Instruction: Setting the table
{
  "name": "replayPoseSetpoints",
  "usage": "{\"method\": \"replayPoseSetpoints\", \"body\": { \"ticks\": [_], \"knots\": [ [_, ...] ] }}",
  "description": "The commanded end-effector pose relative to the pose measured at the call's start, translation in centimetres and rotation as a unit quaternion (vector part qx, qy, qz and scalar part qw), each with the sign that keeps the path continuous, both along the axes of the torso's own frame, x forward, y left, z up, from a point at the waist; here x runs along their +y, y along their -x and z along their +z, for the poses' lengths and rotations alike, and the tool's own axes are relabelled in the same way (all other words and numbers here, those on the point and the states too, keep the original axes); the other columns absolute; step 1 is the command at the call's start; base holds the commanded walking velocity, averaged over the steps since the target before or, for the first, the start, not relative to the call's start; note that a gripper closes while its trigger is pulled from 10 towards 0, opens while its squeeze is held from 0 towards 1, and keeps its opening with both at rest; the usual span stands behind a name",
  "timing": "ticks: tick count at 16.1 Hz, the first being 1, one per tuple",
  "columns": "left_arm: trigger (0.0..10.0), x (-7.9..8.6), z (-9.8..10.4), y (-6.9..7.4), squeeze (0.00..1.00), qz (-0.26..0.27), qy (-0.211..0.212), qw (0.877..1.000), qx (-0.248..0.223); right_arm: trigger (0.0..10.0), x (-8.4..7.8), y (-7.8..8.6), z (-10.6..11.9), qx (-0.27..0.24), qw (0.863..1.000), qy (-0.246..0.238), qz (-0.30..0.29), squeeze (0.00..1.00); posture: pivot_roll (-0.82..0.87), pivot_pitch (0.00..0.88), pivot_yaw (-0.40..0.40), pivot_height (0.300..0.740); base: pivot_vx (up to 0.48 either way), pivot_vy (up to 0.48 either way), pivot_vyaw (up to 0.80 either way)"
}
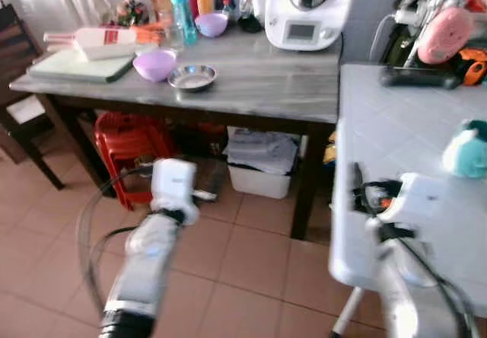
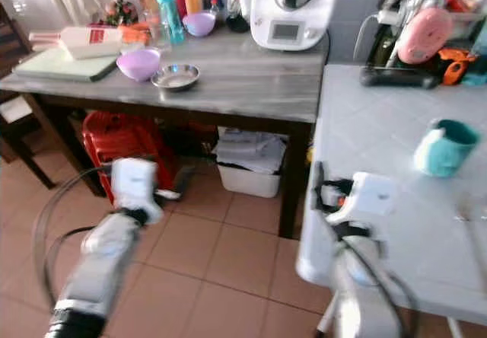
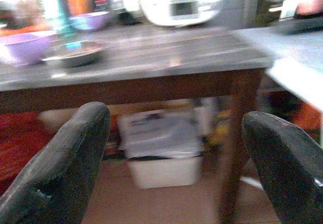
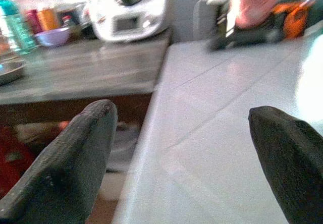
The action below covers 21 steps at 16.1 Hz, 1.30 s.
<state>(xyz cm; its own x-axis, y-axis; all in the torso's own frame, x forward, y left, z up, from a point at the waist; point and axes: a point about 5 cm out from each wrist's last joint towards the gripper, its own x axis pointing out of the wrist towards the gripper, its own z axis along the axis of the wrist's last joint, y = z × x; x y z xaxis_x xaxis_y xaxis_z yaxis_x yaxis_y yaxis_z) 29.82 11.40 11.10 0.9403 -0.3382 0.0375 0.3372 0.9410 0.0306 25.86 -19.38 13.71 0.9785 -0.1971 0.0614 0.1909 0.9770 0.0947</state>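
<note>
A steel bowl (image 1: 192,77) and a purple bowl (image 1: 155,65) sit near the front of the grey wooden table (image 1: 289,87). A second purple bowl (image 1: 211,24) stands further back among bottles. A teal cup (image 2: 445,148) stands on the white tiled counter (image 2: 380,117) at the right. My left gripper (image 1: 202,196) is held out over the floor, in front of the table; it is open (image 3: 176,133) and holds nothing. My right gripper (image 1: 364,189) hovers at the counter's near left edge, open (image 4: 181,128) and holding nothing.
A white kitchen appliance (image 1: 303,11) stands at the table's back right, and a green board (image 1: 80,65) at its left end. Under the table are red stools (image 1: 125,144) and a white bin (image 1: 261,172). A dark chair (image 1: 19,87) stands at the far left. Clutter (image 1: 445,41) lines the counter's back.
</note>
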Motion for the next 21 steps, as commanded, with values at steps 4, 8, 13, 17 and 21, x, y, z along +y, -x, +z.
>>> {"method": "replayPoseSetpoints", "body": {
  "ticks": [4, 8, 13, 17, 21],
  "knots": [
    [10.0, 1.05, 0.35, -0.13, 0.00, 0.008, -0.012, 1.000, -0.008, 10.0, 0.56, -0.28, 0.48, -0.011, 1.000, -0.004, 0.002, 0.00, -0.04, 0.036, 0.057, 0.740, 0.000, -0.355, 0.00],
    [10.0, 0.98, 0.29, -0.11, 0.00, 0.004, -0.015, 1.000, -0.006, 10.0, 0.50, -0.29, 0.36, -0.007, 1.000, -0.007, -0.002, 0.00, -0.04, 0.043, 0.061, 0.740, 0.000, -0.354, 0.00],
    [10.0, 0.93, 0.22, -0.10, 0.00, 0.001, -0.016, 1.000, -0.003, 10.0, 0.60, -0.42, 0.15, -0.003, 1.000, -0.011, -0.001, 0.00, -0.04, 0.044, 0.062, 0.740, 0.000, -0.352, 0.00],
    [10.0, 0.66, 0.14, 0.01, 0.00, -0.013, -0.005, 1.000, 0.001, 10.0, 0.72, -0.55, 0.04, 0.001, 1.000, -0.016, 0.003, 0.00, -0.03, 0.045, 0.060, 0.740, 0.000, -0.234, 0.00],
    [10.0, 0.63, -0.34, 0.29, 0.00, -0.073, -0.021, 0.997, 0.005, 10.0, 1.45, -0.72, -0.40, 0.013, 0.999, -0.027, 0.022, 0.00, -0.04, 0.048, 0.058, 0.740, 0.000, 0.000, 0.00]
  ]
}}
